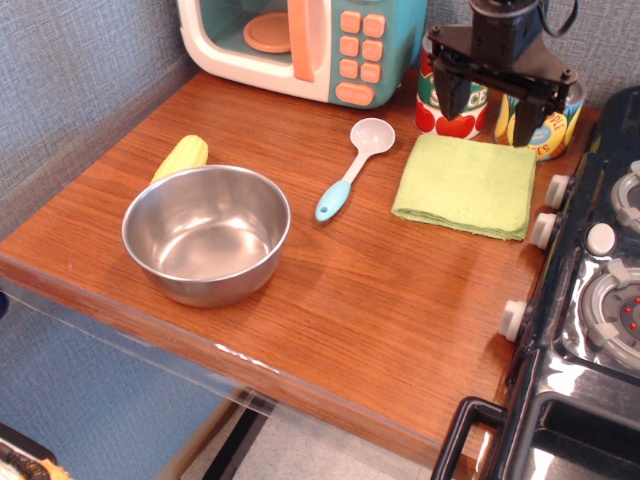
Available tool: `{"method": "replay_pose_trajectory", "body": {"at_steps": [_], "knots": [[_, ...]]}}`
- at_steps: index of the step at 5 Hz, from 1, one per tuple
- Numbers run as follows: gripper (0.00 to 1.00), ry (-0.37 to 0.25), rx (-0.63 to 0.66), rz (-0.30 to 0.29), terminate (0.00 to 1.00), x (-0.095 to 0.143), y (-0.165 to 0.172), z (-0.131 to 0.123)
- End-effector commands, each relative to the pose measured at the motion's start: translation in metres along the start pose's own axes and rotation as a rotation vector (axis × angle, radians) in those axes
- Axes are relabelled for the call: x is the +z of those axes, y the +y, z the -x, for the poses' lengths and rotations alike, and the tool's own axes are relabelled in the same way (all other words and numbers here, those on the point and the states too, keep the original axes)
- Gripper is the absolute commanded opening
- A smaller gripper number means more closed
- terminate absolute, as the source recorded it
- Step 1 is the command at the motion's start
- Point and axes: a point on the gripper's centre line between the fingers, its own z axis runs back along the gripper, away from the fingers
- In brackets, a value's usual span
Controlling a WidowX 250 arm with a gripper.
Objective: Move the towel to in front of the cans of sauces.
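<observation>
The light-green folded towel (466,186) lies flat on the wooden counter, directly in front of the two cans. The red-and-white tomato sauce can (447,112) and the yellow-and-blue pineapple can (548,135) stand at the back right, partly hidden by my gripper. My gripper (488,108) hangs above the towel's far edge, in front of the cans, open and empty, with its two black fingers spread apart.
A steel bowl (206,233) sits front left with a yellow corn cob (181,157) behind it. A white spoon with a blue handle (350,169) lies left of the towel. A toy microwave (300,45) stands at the back. A black stove (590,300) borders the right.
</observation>
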Motion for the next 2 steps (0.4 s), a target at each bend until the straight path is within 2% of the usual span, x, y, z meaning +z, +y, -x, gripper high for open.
{"method": "replay_pose_trajectory", "body": {"at_steps": [1,2], "knots": [[1.00,-0.012,-0.003,-0.006,0.00,0.0335,0.0065,0.0023],[1.00,-0.012,-0.003,-0.006,1.00,0.0335,0.0065,0.0023]]}}
